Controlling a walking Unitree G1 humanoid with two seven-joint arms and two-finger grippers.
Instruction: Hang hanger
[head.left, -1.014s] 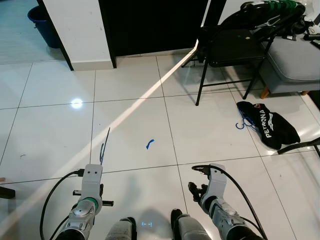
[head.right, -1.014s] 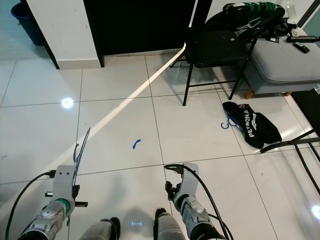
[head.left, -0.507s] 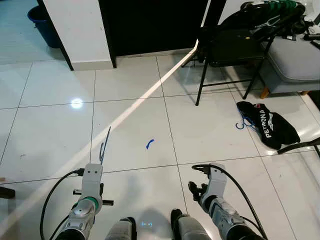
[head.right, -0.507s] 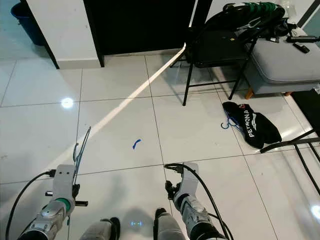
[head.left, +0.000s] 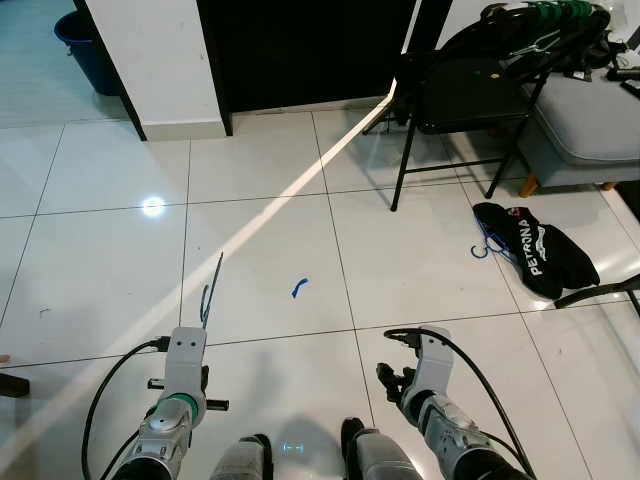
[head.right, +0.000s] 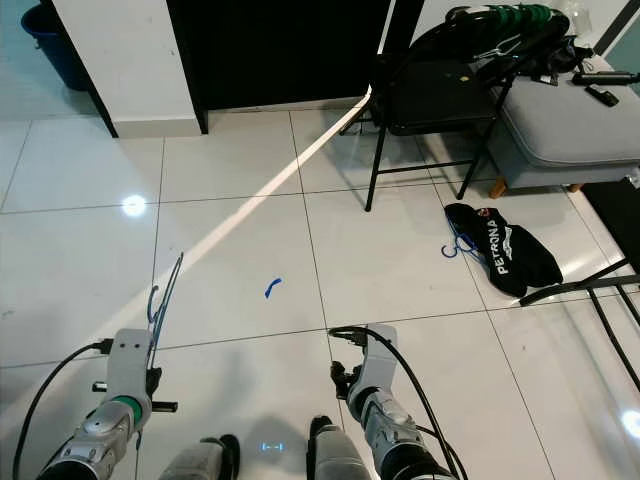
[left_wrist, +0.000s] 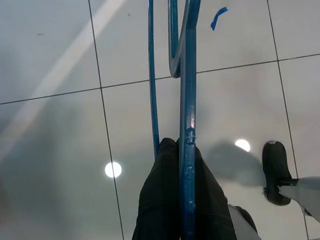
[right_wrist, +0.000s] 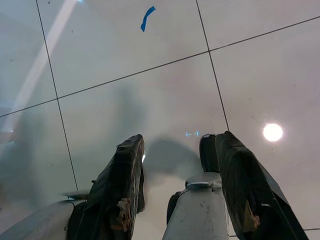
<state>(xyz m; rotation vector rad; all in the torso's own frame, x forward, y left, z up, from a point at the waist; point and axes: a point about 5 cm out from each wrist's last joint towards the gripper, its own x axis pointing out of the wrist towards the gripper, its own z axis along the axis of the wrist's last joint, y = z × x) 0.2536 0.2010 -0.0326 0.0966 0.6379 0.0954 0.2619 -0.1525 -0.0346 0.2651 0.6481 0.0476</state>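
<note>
A thin blue wire hanger (left_wrist: 187, 95) is clamped in my left gripper (left_wrist: 181, 155), which is shut on it; in the left eye view the blue hanger (head.left: 210, 290) sticks up and forward from the low left arm. My right gripper (right_wrist: 175, 150) hangs low at the right, open, with nothing between its black fingers (right_wrist: 122, 180). A second blue hanger (head.left: 487, 243) lies on the floor beside a black garment (head.left: 540, 255). A green cord lies over the back of a black folding chair (head.left: 460, 90).
White glossy tile floor with a scrap of blue tape (head.left: 299, 287). A grey sofa (head.left: 590, 125) stands at the right behind the chair. A dark doorway (head.left: 300, 50), a white wall (head.left: 160, 60) and a blue bin (head.left: 90, 45) are at the back.
</note>
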